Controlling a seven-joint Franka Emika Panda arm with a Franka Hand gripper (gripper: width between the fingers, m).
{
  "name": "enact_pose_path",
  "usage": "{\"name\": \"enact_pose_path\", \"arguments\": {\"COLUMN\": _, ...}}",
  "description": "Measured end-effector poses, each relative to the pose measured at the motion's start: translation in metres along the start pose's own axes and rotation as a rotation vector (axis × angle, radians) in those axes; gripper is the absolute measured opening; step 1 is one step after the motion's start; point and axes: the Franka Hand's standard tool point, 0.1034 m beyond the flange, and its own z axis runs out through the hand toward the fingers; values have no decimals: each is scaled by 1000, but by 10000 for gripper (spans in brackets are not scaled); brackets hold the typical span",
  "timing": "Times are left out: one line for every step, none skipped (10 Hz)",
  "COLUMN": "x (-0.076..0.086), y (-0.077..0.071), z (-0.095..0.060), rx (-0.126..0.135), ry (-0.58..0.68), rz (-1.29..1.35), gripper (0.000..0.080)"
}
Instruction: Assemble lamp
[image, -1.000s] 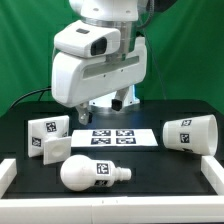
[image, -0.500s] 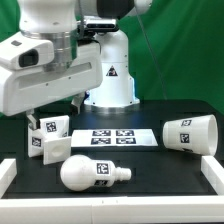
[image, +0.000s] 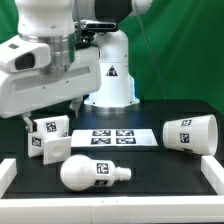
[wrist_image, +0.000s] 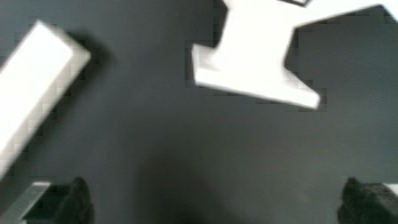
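Observation:
The white boxy lamp base (image: 50, 135) with square tags stands at the exterior view's left. The round bulb (image: 93, 175) lies on its side in front, its neck pointing to the exterior view's right. The tapered shade (image: 190, 133) lies at the right. My gripper (image: 52, 118) hangs just above the base, jaws wide apart and empty. In the wrist view the gripper (wrist_image: 215, 200) shows dark fingertips (wrist_image: 63, 200) at both edges with bare black mat between. A white tagged block, likely the base (wrist_image: 258, 55), lies ahead of them.
The marker board (image: 112, 136) lies flat between the base and the shade. A raised white rim (image: 8, 175) borders the black table. A long white bar (wrist_image: 39, 85) runs along one side of the wrist view. The robot's pedestal (image: 110, 75) stands behind.
The arm has swung from the middle towards the exterior view's left and over the base. In the last half second it has barely moved. The parts have not moved.

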Motion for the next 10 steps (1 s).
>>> {"name": "enact_pose_path", "arguments": {"x": -12, "y": -1, "z": 12, "rx": -13, "ry": 15, "rz": 24, "gripper": 700}}
{"name": "enact_pose_path", "arguments": {"x": -22, "y": 2, "z": 21, "rx": -6, "ry": 28, "rz": 35, "gripper": 700}}
{"name": "enact_pose_path", "arguments": {"x": -19, "y": 2, "z": 19, "rx": -5, "ry": 26, "rz": 32, "gripper": 700}}
{"name": "enact_pose_path", "arguments": {"x": -17, "y": 1, "z": 18, "rx": -7, "ry": 27, "rz": 27, "gripper": 700}}
{"name": "enact_pose_path", "arguments": {"x": -18, "y": 1, "z": 19, "rx": -6, "ry": 26, "rz": 28, "gripper": 700}}
{"name": "enact_pose_path", "arguments": {"x": -18, "y": 1, "z": 21, "rx": -7, "ry": 27, "rz": 27, "gripper": 699}}
{"name": "enact_pose_path", "arguments": {"x": -20, "y": 1, "z": 33, "rx": -25, "ry": 38, "rz": 28, "gripper": 699}}
{"name": "enact_pose_path", "arguments": {"x": -28, "y": 0, "z": 48, "rx": -22, "ry": 28, "rz": 31, "gripper": 700}}
{"name": "enact_pose_path", "arguments": {"x": -29, "y": 1, "z": 56, "rx": -20, "ry": 23, "rz": 33, "gripper": 700}}
{"name": "enact_pose_path", "arguments": {"x": -28, "y": -1, "z": 58, "rx": -19, "ry": 20, "rz": 33, "gripper": 700}}
